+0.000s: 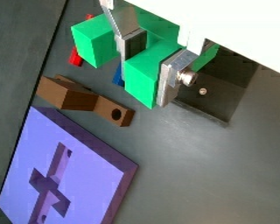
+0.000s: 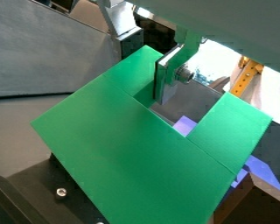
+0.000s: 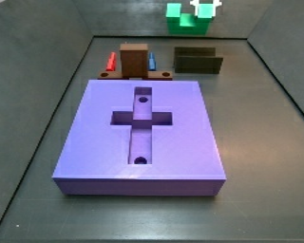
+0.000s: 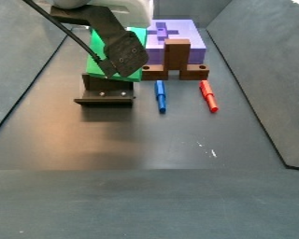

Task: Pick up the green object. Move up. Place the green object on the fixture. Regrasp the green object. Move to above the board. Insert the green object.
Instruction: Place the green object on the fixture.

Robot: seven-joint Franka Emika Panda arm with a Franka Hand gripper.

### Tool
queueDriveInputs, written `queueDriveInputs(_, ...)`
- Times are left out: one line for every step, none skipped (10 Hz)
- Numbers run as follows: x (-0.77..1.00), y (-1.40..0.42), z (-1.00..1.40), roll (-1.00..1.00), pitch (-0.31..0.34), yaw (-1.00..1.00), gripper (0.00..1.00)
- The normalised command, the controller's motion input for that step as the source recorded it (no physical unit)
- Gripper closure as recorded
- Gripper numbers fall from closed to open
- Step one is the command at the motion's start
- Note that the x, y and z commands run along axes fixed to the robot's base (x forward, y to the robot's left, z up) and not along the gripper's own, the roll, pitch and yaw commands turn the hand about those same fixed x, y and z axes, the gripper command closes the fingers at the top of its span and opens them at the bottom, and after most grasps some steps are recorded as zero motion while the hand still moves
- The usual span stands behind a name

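Raised clear of the floor above the fixture [image 3: 198, 61], at one o'clock from the board [image 3: 142, 133], the gripper [image 1: 149, 59] clamps the green object [image 1: 108, 44] between its fingers [image 1: 168, 80].

- We see a dark grey floor [image 3: 262, 142] carrying everything.
- Board [image 3: 144, 133]: lies flat on it.
- Brown block [image 3: 134, 60], red piece [image 4: 208, 94] and blue piece [image 4: 160, 94]: just beyond the board.
- Fixture [image 3: 198, 61]: beside them.
- Gripper [image 3: 203, 8]: above the fixture, off the floor.
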Motion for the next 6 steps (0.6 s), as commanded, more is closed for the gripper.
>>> queueDriveInputs(0.39, -0.23, -0.27, 0.00, -0.197, 0.00, 1.00)
queueDriveInputs(0.74, -0.29, -0.31, 0.00, -0.071, 0.00, 1.00)
queueDriveInputs(0.91, -0.34, -0.26, 0.00, 0.000, 0.00, 1.00)
queueDriveInputs(0.79, -0.25, -0.21, 0.04, 0.000, 0.00, 1.00)
queueDriveInputs(0.07, 0.00, 0.00, 0.00, 0.000, -0.02, 1.00)
queueDriveInputs(0.00, 0.00, 0.00, 0.00, -0.006, 0.00, 1.00)
